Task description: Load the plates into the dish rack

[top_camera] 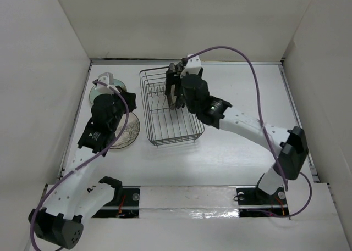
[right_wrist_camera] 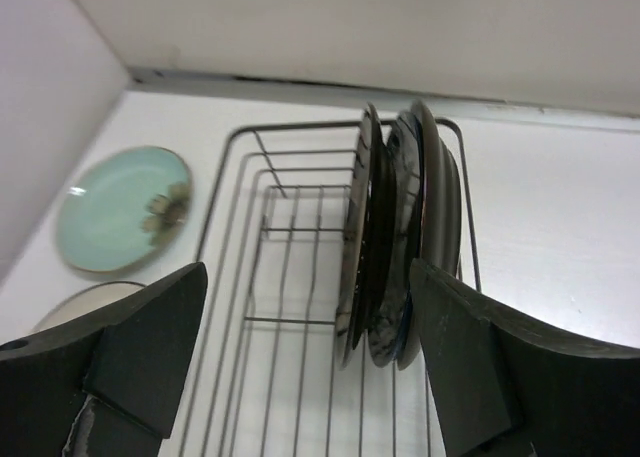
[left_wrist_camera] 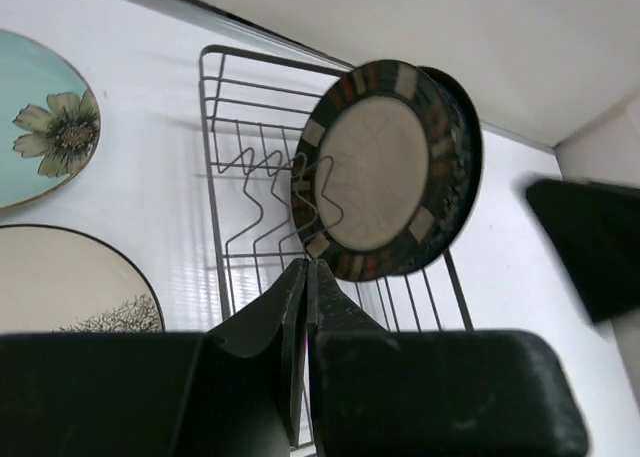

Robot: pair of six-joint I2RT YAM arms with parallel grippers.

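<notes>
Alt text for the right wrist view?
Several plates stand on edge, close together, in the wire dish rack, framed by the open right tool. At left, a pale green flowered plate lies flat on the table, a cream plate's rim below it.

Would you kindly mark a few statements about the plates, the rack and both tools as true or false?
1. In the dish rack, plates stand upright. True.
2. The pale green plate is in the rack. False: it lies flat on the table beside the rack.
3. The left tool is shut and empty. True.
4. The right tool grips a plate. False: it is open, gripping nothing.
</notes>
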